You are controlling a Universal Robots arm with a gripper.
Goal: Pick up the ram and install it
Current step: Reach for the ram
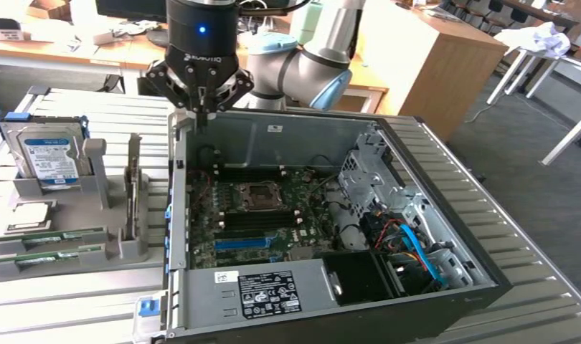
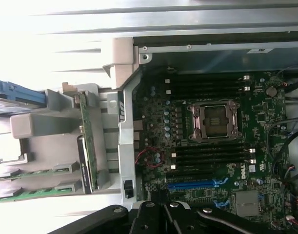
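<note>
Inspection, working outward from the tool.

1. Gripper [image 1: 202, 115]: I find its fingers drawn together with nothing between them. It hangs over the corner rim of the open computer case [image 1: 271, 135], on the side that faces the parts holder. The wrist view looks past the gripper [image 2: 163, 208] at the motherboard [image 2: 212, 146].

2. Motherboard: black memory slots [image 2: 207, 157] lie on both sides of the processor socket [image 2: 214, 119]. I see no stick seated in any of them.

3. Ram [image 1: 133, 190]: not yet picked up. It stands on its long edge in the grey holder [image 1: 66, 190], in one of the two low slots and apart from the gripper. In the wrist view I see the ram [image 2: 86, 141] edge-on as a thin green strip.

4. Handling, in my judgement: light and stiff, but thin, with brittle chips and an exposed contact edge. The flat faces are smooth and could slip. I would take it across the two faces near the middle of the upper long edge, keeping off the contacts, and squeeze gently and squarely.

5. Farther out: one more green stick stands in the holder's other low slot, beside a small square processor chip [image 1: 27, 215]. The hard drive [image 1: 46, 154] stands upright at the holder's far end.
</note>
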